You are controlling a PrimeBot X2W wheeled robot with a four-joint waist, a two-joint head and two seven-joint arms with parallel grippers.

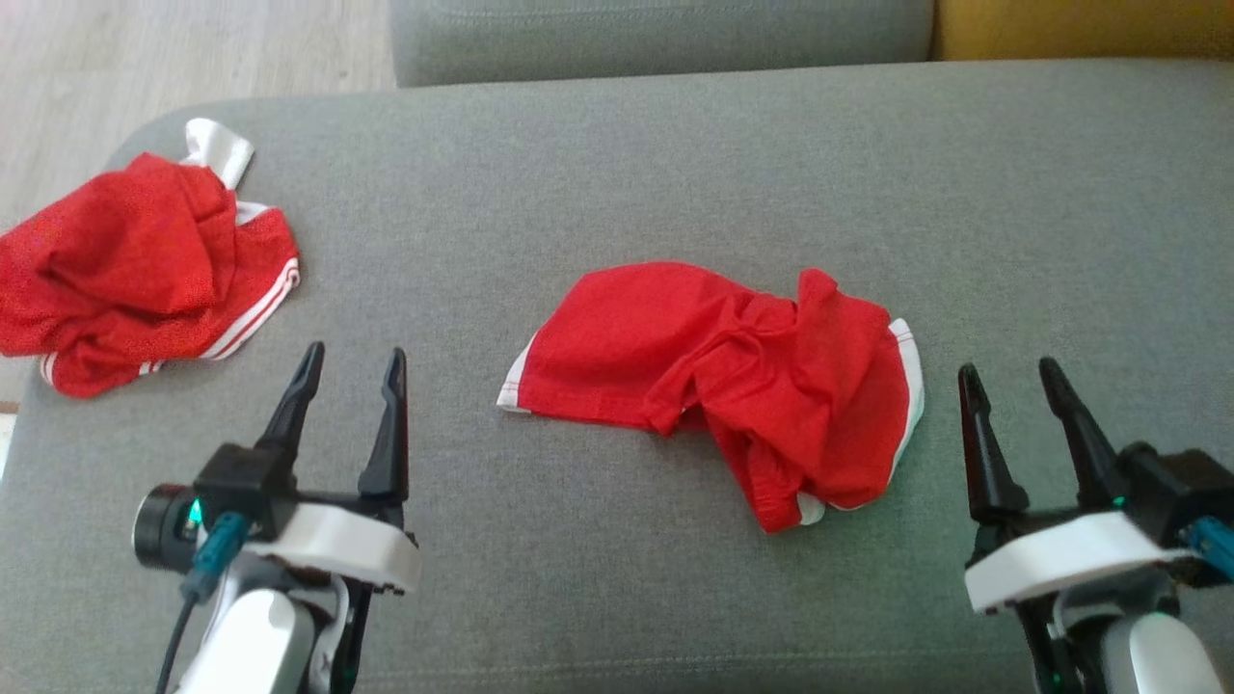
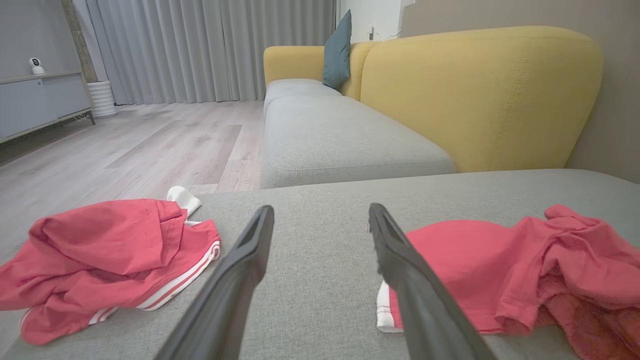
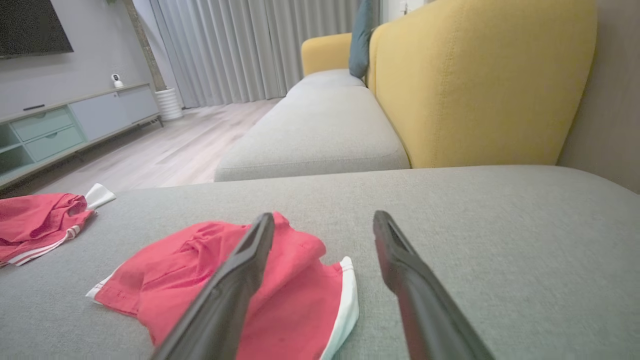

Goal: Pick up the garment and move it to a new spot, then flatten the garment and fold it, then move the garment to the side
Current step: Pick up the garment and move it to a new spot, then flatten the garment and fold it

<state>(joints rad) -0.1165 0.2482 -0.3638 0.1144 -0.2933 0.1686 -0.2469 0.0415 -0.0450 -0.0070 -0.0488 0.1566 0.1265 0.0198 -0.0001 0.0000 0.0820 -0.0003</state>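
A broad grey sofa seat (image 1: 675, 164) with a yellow backrest (image 2: 480, 95) carries a crumpled red garment (image 1: 713, 376) with white trim, lying between the two sets of jaws and closer to the right-hand pair. A second red garment (image 1: 135, 270) with white stripes sits bunched at the seat's edge, beyond the left pair's outer side. The left gripper (image 1: 354, 352) and right gripper (image 1: 1007, 368) hover over the cushion, fingers spread apart, holding nothing and clear of both garments.

Rumpled red garment (image 1: 733, 386) on grey cushion (image 1: 675, 164)
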